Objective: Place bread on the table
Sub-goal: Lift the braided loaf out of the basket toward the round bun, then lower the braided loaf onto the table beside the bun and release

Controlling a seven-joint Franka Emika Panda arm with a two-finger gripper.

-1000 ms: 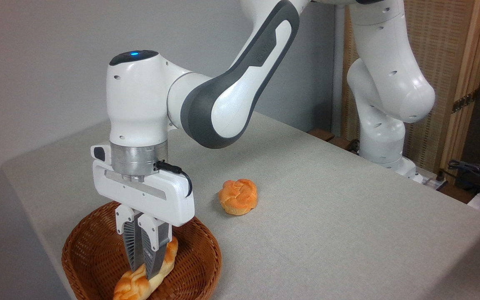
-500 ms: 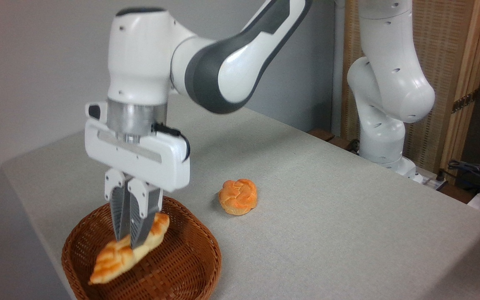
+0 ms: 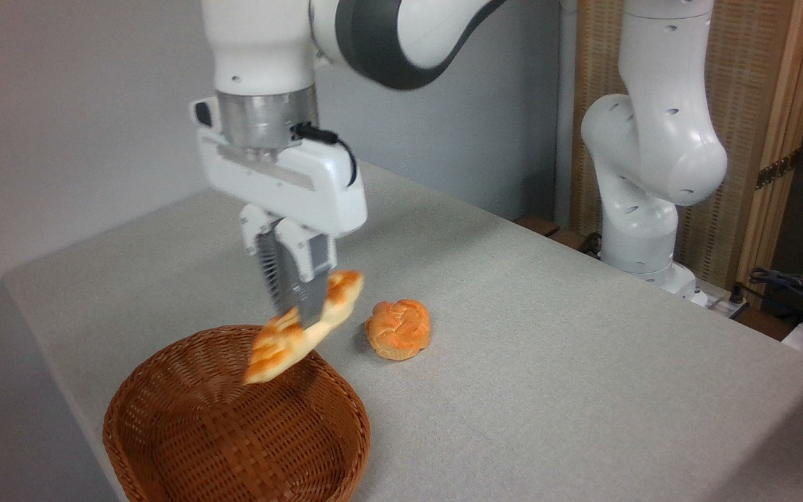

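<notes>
The long braided bread (image 3: 283,343) hangs in the air, tilted with its lower end down-left, above the far rim of the wicker basket. My gripper (image 3: 298,315) is shut on the loaf's middle, fingers pointing straight down. The grey-beige cloth table (image 3: 548,362) lies below and to the right. The loaf is blurred by motion and touches nothing but the fingers.
The brown wicker basket (image 3: 192,432) stands at the table's near left corner and holds nothing. A small round orange knotted bun (image 3: 399,328) rests on the cloth just right of the loaf. The arm's white base (image 3: 642,258) stands at the table's far right edge.
My gripper has risen out of the basket with the loaf and moved right and back. The loaf now hangs above the basket's far rim, near the bun.
</notes>
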